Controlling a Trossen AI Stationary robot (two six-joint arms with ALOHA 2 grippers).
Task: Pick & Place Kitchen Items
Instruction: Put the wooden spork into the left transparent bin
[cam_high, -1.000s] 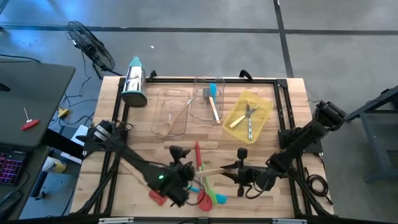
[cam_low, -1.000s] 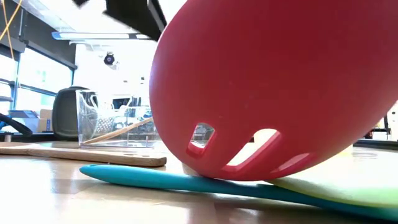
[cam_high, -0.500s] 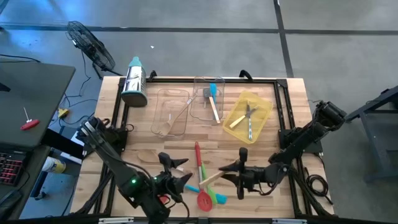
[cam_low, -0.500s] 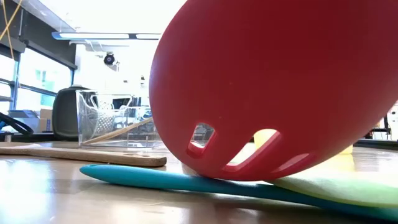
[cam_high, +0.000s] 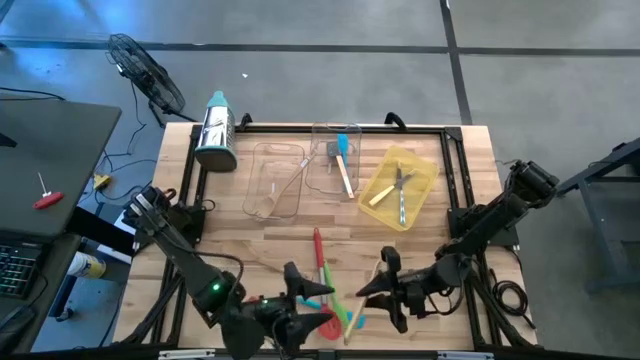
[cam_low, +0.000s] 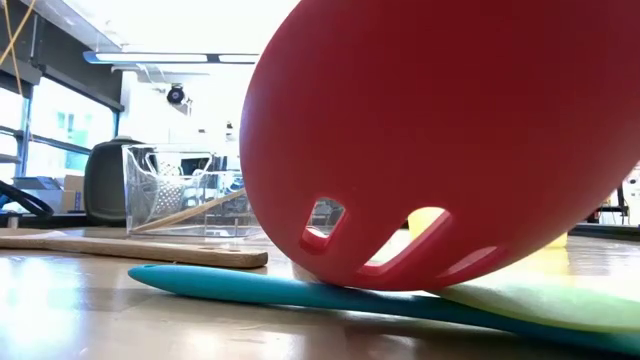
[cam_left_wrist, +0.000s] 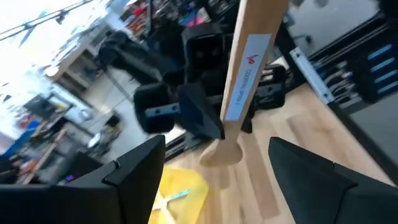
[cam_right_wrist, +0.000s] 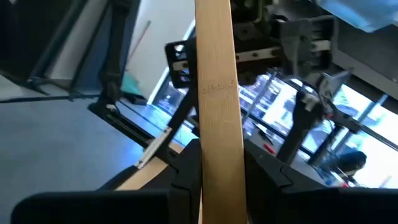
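My right gripper (cam_high: 374, 293) is shut on a flat wooden utensil (cam_high: 352, 316) near the table's near edge; the utensil fills the middle of the right wrist view (cam_right_wrist: 216, 81). My left gripper (cam_high: 308, 306) is open just left of it. In the left wrist view its two fingers stand on either side of the same labelled wooden utensil (cam_left_wrist: 245, 81), apart from it. A red slotted spatula (cam_low: 450, 150) lies with its head on a teal spatula (cam_low: 260, 287) and a green one (cam_low: 560, 305). A wooden spoon (cam_low: 130, 245) lies flat farther left. My right gripper pinches the wooden utensil's flat handle (cam_right_wrist: 217, 146) between its two fingers, the pads on the handle's narrow edges. The utensil runs crosswise to the fingers and is lifted clear of the table, its free end slanting toward the near edge and my left gripper.
Two clear trays (cam_high: 275, 182) (cam_high: 335, 150) and a yellow tray (cam_high: 400, 185), each holding utensils, stand at the back. A steel grater with a teal top (cam_high: 215, 130) stands at the back left. The table's near edge lies close to both grippers.
My right gripper has moved toward the near edge and turned, swinging the wooden utensil from lying across the table to pointing toward the near edge. My left gripper has gone toward the near edge, then right, toward the utensil. The red, teal and green spatulas have stayed in place.
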